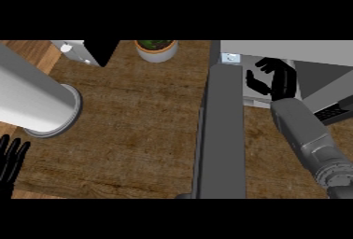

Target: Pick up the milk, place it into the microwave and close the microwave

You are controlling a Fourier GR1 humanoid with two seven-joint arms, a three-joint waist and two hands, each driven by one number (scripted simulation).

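Note:
The milk (pixel 231 58) shows as a small white carton with a blue mark, at the far end of the microwave's open door (pixel 222 135), a long grey slab running up the middle of the view. The microwave's body (pixel 289 50) fills the upper right. My right hand (pixel 274 78) hovers just right of the milk, at the microwave's opening; its fingers are relaxed and hold nothing, with a small gap to the carton. My left hand (pixel 10 161) rests open at the lower left edge, fingers up.
A large pale grey cylinder (pixel 38 100) stands upright on the left of the wooden counter (pixel 138 126). A potted plant (pixel 156 49) stands at the back centre, and a white appliance (pixel 77 50) at the back left.

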